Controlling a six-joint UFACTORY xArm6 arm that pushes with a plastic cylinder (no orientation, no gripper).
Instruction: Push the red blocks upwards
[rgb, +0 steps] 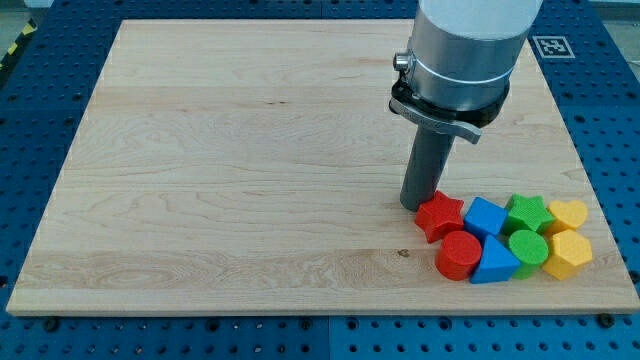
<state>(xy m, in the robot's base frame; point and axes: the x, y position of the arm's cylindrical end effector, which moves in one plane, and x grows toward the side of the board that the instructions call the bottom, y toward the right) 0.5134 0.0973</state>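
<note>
A red star block (440, 216) and a red cylinder block (459, 255) lie at the left end of a cluster near the board's bottom right. My tip (415, 205) rests on the board just to the upper left of the red star, touching or almost touching it. The red cylinder sits just below and right of the star, apart from the tip.
Packed to the right of the red blocks are a blue block (486, 216), a blue triangle block (495, 263), a green star block (528, 212), a green cylinder block (528, 248), a yellow heart block (568, 213) and a yellow hexagon block (567, 254). The wooden board (250, 150) lies on a blue perforated table.
</note>
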